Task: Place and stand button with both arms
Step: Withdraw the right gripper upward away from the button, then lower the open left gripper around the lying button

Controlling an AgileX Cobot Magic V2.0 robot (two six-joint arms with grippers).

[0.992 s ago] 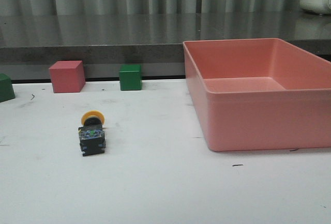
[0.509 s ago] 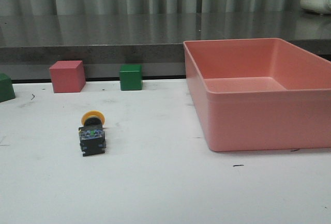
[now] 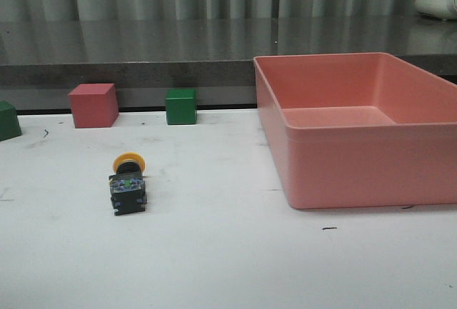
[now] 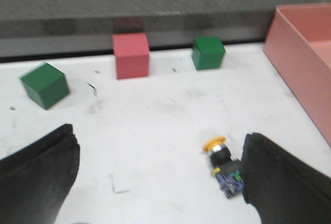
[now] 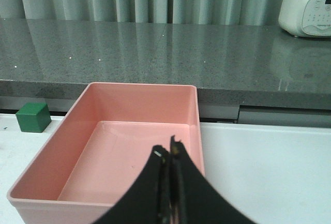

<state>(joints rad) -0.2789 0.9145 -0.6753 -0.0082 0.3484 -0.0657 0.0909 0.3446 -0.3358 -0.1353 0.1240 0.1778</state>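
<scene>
Lying on its side on the white table (image 3: 228,266), toward the left half and nearer the back edge than the front: the button (image 3: 128,183), yellow cap pointing to the back edge, black base with clear bottom facing the front edge. Untouched by either arm.

Seen from the left wrist: left gripper (image 4: 158,175) spread wide, fingers (image 4: 36,175) apart with nothing between them, hovering above the table with the button (image 4: 224,167) just inside the one finger (picture somewhat blurred).

Seen from the right wrist: right gripper (image 5: 169,154) pressed closed, tips together and holding nothing, held up in front of the pink bin (image 5: 83,110).

Along the back edge, left to right in the front view: dark green cube (image 3: 7,120) at the left edge, pink cube (image 3: 93,105), green cube (image 3: 181,106). Filling the right side of the table: the pink bin (image 3: 343,173). Beyond the table: grey countertop (image 3: 178,45), with a white appliance (image 5: 309,8) at its far right.
</scene>
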